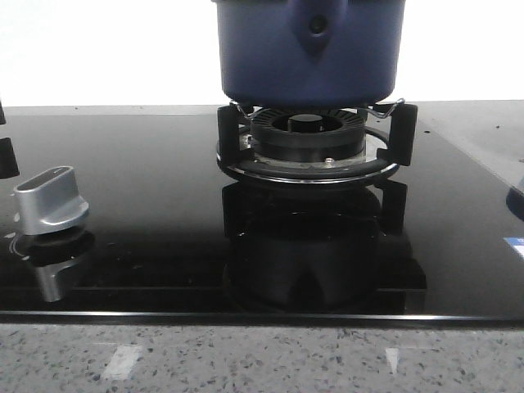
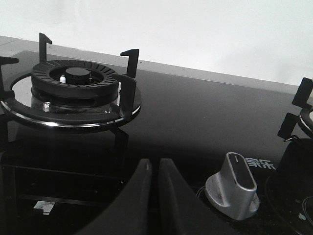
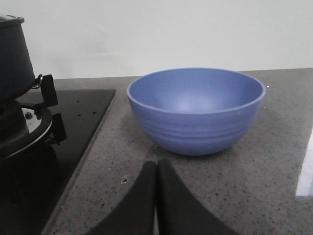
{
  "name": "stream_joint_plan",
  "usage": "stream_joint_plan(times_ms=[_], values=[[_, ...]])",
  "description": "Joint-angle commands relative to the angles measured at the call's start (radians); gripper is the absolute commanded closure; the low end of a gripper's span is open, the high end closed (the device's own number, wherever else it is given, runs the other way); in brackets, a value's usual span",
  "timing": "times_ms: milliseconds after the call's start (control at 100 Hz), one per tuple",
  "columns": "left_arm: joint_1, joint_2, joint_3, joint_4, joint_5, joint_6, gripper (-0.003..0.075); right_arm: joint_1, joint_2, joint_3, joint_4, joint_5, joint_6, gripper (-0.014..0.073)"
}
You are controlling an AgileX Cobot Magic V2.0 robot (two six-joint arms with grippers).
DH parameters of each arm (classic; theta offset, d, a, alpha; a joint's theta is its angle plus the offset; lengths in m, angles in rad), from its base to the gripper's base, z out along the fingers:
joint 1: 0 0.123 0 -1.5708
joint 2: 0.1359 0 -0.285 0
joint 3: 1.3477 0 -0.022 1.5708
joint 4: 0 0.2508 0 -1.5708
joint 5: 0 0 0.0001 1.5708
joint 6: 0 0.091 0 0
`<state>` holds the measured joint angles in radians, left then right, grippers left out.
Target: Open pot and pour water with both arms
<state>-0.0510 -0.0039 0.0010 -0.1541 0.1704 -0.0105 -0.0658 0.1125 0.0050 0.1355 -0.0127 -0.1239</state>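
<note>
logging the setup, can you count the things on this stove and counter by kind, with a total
pot: 1
bowl: 1
burners: 2, one empty, one under the pot
silver knob: 1
total: 5

- Left end effector (image 2: 154, 196): two matte black fingers, smooth, curved outer edges, tapering toward tips.
- Right end effector (image 3: 155, 198): identical matte black tapered fingers.

Large round dark-blue pot (image 1: 309, 51), straight sides, rounded bottom edge; triangular handle mount with one hole facing front; upright on black burner grate (image 1: 315, 143) over glossy black cooktop (image 1: 147, 213); top cut off in front view; edge visible in right wrist view.
</note>
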Motion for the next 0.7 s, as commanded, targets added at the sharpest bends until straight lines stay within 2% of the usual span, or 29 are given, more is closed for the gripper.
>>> stream_joint_plan(times_ms=[0,110,280,690], values=[[-0.003,-0.028,0.033,-0.006,-0.072,-0.005,0.0741,-0.002,-0.069,0.034,-0.076,-0.114,0.066,0.0645],[-0.003,-0.028,0.033,-0.006,-0.072,-0.005,0.0741,-0.003,-0.145,0.032,-0.181,0.013,0.175,0.0645],[-0.003,-0.028,0.033,-0.006,-0.072,-0.005,0.0741,-0.005,-0.141,0.032,-0.186,0.082,0.18,0.0645],[-0.003,-0.028,0.033,-0.006,-0.072,-0.005,0.0741,-0.005,-0.141,0.032,-0.186,0.095,0.18,0.0645]])
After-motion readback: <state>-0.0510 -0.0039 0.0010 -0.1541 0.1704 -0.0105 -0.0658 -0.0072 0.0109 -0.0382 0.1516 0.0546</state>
